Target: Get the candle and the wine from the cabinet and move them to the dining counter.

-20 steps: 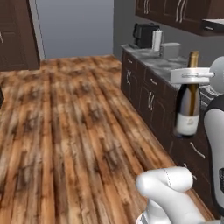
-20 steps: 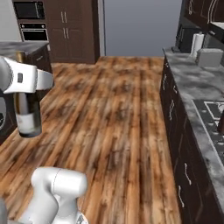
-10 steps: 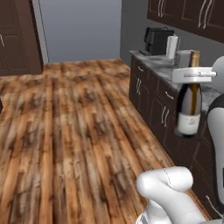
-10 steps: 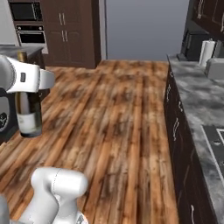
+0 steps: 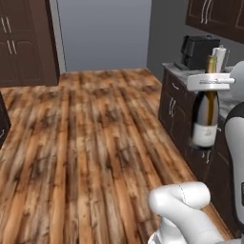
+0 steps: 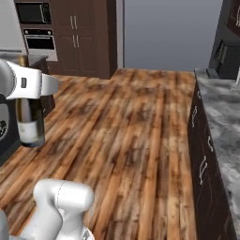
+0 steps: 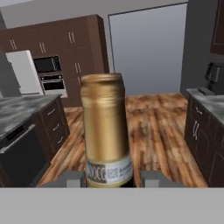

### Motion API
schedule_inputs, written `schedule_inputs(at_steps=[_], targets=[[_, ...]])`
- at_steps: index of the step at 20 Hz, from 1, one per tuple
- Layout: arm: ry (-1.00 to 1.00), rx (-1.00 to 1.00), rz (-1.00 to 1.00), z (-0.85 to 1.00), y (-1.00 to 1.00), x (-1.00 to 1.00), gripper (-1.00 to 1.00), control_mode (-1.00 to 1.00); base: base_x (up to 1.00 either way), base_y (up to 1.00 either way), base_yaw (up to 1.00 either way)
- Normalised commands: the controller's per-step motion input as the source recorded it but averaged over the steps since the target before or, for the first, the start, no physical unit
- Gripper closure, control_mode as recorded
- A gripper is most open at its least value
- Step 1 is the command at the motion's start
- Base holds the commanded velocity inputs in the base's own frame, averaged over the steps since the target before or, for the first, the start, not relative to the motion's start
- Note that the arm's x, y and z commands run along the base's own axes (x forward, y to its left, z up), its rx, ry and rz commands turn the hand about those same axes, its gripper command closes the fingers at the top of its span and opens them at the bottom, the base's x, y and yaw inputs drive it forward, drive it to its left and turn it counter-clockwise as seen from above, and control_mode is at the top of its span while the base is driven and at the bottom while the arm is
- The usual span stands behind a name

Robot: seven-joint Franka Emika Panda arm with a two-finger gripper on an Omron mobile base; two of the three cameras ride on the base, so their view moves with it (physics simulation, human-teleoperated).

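wine (image 5: 205, 114): hangs upright in the air, gripped at the gold neck, well above the floor; in the left base view it sits at the right, in front of the right-hand drawer fronts; in the right base view (image 6: 29, 122) it is at the far left
fingers (image 5: 210, 82): closed on the wine's neck, one on each side; in the hand view the gold foil (image 7: 105, 131) rises between the two grey tips
label: pale band low on the bottle body, facing the left base camera
floor (image 5: 90, 143): wood planks, a wide open lane running from the base to the far wall
right bench (image 6: 220, 112): grey marbled top over dark drawers, its long edge borders the lane on the right
coffee machine (image 5: 198, 51): black, on the far end of the right bench, with a white roll (image 5: 219, 57) beside it
left bench (image 7: 17, 109): grey marbled top with a dark front, its corner borders the lane on the left in the hand view
tall cabinets (image 6: 82, 37): dark brown, at the far left, with a wall oven (image 6: 40, 40) set in beside them
far wall (image 5: 102, 31): plain pale grey panel at the end of the lane
room to move: floor between the two benches is widest in the middle; the bottle's right side is well clear of the drawer fronts
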Motion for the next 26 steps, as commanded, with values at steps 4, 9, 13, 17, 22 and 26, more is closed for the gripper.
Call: schedule_inputs(at_steps=[4,9,13,17,22,26], targets=[[0.00,0.00,0.00,0.00,0.00,0.00,1.00,1.00,1.00,0.13,0.18],[0.00,0.00,0.00,0.00,0.00,0.00,1.00,1.00,1.00,0.09,0.18],[0.00,0.00,0.00,0.00,0.00,0.00,1.00,1.00,1.00,0.01,0.18],[0.00,0.00,0.00,0.00,0.00,0.00,1.00,1.00,1.00,0.00,0.17],[0.00,0.00,0.00,0.00,0.00,0.00,1.00,1.00,1.00,0.00,0.17],[0.00,0.00,0.00,0.00,0.00,0.00,1.00,1.00,1.00,0.00,0.17]])
